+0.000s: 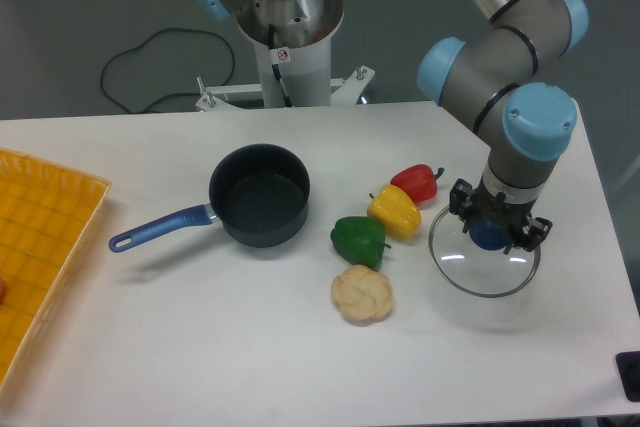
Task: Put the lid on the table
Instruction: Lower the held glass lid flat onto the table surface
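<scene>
Far left, a yellow grid tray hangs partly out of frame, nothing to do with the job. Next, the dark saucepan sits open on the white table, blue handle pointing lower left, no cover on it, inside looks empty. Right of it a cluster of toy food: green pepper, yellow pepper touching it, red pepper behind, and a pale beige cauliflower-like piece in front. Right again, just beside the peppers but apart from them, is the lid: clear glass disc, thin metal rim, blue knob in the centre. The gripper comes straight down over it from the arm, fingers either side of the knob and apparently pinching it, though contact itself is hard to confirm from this angle. Lid looks level and is still clearly in the air over the bare tabletop on the right side; the rim is not resting on the surface. Judgement: carry is done, lid is well away from the pot and over a free spot, so task is nearly finished. Left to do: lower it onto the table, let go of the knob, lift clear.
</scene>
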{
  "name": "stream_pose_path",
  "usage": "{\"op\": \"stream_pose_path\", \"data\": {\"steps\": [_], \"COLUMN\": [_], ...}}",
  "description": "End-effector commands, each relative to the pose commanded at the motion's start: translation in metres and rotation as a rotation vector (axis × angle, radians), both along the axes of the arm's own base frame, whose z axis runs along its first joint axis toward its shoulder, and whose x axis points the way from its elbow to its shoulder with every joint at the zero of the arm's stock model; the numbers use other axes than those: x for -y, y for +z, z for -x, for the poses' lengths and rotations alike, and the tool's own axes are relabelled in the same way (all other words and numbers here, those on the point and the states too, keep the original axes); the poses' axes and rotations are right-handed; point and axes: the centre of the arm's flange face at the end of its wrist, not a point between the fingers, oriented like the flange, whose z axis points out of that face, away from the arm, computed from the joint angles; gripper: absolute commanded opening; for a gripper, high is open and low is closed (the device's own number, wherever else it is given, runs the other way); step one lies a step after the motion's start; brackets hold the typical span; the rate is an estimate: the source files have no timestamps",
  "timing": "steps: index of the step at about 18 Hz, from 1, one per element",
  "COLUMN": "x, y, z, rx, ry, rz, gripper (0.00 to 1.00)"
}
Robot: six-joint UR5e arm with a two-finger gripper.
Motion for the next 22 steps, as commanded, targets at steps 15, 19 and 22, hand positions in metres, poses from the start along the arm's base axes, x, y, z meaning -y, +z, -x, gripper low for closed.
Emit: {"op": "stream_pose_path", "data": {"steps": [15,19,22], "x": [0.004,0.002,0.002], "y": [-0.041,-0.047,-0.050], "z": [0.010,0.012,0.013], "rx": [0.009,0.000,-0.001], "ry": [-0.021,-0.023,-0.023], "rz": [0.007,0.003,0.003], "gripper": [0.51,0.51,0.51]}}
